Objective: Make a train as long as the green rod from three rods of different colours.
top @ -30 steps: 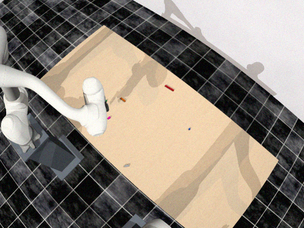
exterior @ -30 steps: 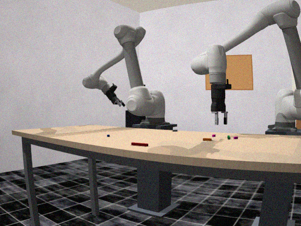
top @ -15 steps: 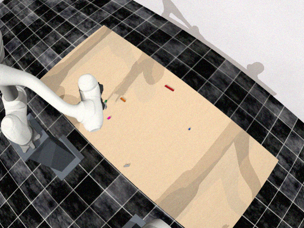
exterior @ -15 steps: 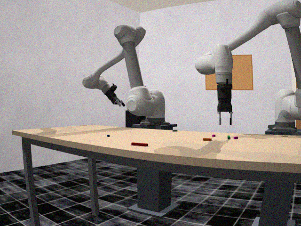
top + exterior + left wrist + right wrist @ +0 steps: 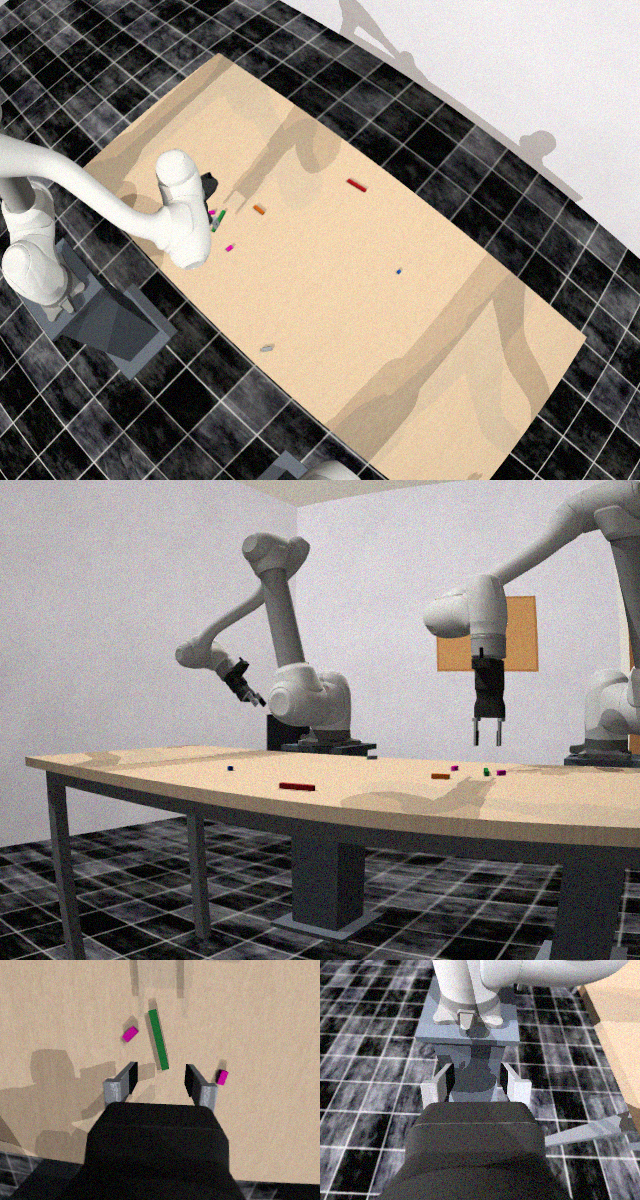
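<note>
No train yet: the left hand (image 5: 212, 220) (image 5: 487, 745) (image 5: 161, 1072) and right hand (image 5: 260, 703) (image 5: 477, 1072) are wide open and empty, so next the left one should probably get the green stick (image 5: 222, 214) (image 5: 486, 771) (image 5: 159, 1040).

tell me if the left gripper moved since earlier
Yes, the left gripper shifted right in the exterior view, from left of the green rod to above it.
</note>
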Motion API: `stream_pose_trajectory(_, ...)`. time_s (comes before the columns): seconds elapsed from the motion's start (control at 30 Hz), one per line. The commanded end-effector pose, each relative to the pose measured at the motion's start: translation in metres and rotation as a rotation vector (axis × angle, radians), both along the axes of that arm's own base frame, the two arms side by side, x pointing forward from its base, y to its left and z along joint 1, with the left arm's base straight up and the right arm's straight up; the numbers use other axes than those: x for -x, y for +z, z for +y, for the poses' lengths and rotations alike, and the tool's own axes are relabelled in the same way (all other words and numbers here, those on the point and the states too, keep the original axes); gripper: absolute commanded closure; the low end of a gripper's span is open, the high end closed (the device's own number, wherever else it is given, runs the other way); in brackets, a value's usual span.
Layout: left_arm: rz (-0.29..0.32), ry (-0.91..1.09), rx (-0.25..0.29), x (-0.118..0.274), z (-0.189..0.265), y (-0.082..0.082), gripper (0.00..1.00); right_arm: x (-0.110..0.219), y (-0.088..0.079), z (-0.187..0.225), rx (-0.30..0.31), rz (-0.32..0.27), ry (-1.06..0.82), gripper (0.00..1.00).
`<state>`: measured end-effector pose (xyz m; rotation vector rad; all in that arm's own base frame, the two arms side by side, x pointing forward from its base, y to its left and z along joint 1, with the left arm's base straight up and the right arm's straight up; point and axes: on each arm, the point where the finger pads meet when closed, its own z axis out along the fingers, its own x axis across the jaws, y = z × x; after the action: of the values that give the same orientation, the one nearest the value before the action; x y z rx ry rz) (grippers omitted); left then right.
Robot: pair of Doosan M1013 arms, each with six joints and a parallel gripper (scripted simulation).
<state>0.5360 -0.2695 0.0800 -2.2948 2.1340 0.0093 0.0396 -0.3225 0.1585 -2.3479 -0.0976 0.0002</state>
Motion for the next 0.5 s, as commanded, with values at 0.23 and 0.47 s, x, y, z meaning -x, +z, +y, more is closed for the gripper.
stream_pose_trajectory(0.23,-0.003,-0.064,0.013,-0.0031,0.0032,0.0004,0.00,-0.0020,0.0003,0.0003,0.006,-0.009,-0.007,0.00)
stream_pose_trajectory(0.47,-0.003,-0.063,0.013,-0.0029,0.0028,0.0005,0.00,-0.0020,0.0003,0.0003,0.006,-0.009,-0.007,0.00)
